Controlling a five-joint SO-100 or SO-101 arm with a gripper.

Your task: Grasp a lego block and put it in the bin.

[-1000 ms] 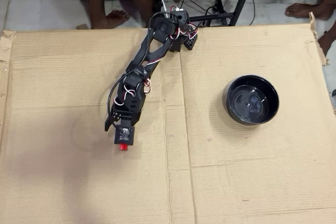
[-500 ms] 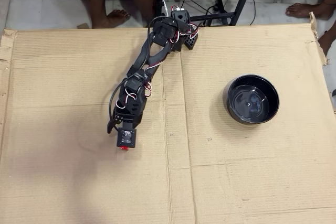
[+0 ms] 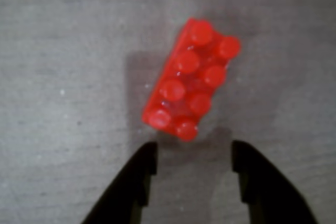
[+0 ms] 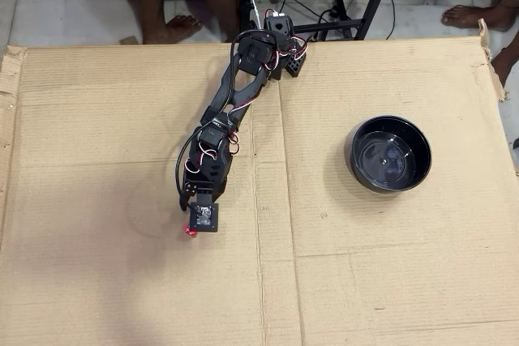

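Note:
In the wrist view the red lego block [image 3: 191, 80] lies studs up on the cardboard, tilted, its long axis running from lower left to upper right. My gripper [image 3: 194, 156] is open, its two black fingertips [image 3: 144, 163] just below the block, not touching it. In the overhead view the gripper [image 4: 199, 228] points down at left of centre, and only a sliver of the red block [image 4: 191, 232] shows at its left edge. The black bowl [image 4: 354, 137] stands far to the right, empty.
A large cardboard sheet [image 4: 365, 265] covers the work surface. The arm's base [image 4: 276, 46] is clamped at the far edge. People's bare feet [image 4: 174, 28] and a stand's legs are on the tiled floor beyond the cardboard.

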